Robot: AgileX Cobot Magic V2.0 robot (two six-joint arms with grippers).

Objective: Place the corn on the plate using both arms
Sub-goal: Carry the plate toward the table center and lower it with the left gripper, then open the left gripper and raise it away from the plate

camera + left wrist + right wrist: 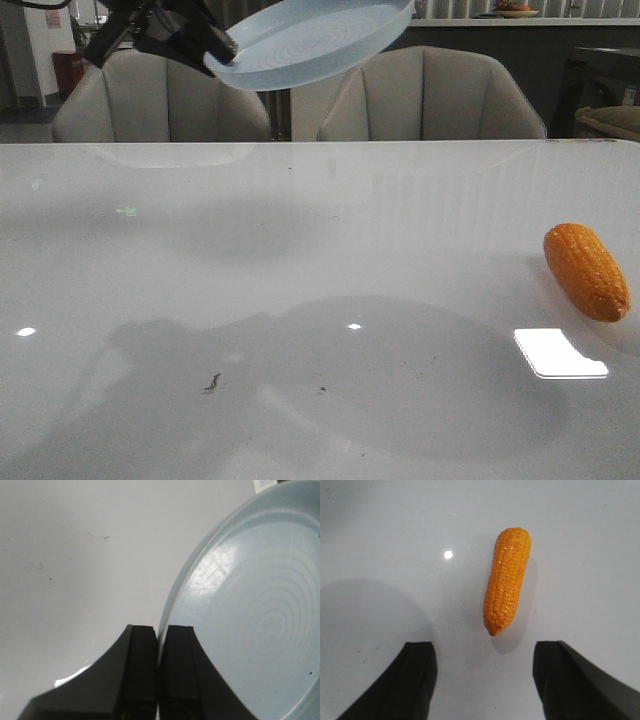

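The left hand (pixel 215 48) is up in the air at the far left, well above the table (pixel 300 300), and it is clenched on the plate (pixel 320 40). In the left wrist view its two black fingers (pixel 142 670) stand pressed together with the plate's thin rim (pixel 167 615) caught between them. From that grip the pale blue plate reaches out to the right of the hand, tilted so that its shallow inside, marked with faint rings, faces partly toward the front camera. Nothing lies on it. Far below the hand and plate, their broad dark shadow (pixel 330 380) spreads over the glossy white table, with a few small dark specks (pixel 213 381) inside it. Behind the raised hand, beyond the table's far edge, stand two pale upholstered chairs (pixel 430 95).

Further right, the corn (pixel 586 270) lies flat on the table near its right edge, well apart from the left hand and the plate. The right hand (pixel 482 680) does not show in the front view. In its own wrist view it hangs over the table with its fingers (pixel 410 680) spread wide and released, gripping nothing. The orange cob (pixel 506 580) lies just ahead of that gap, its narrower tip pointing back toward the space between the fingers, touching neither.
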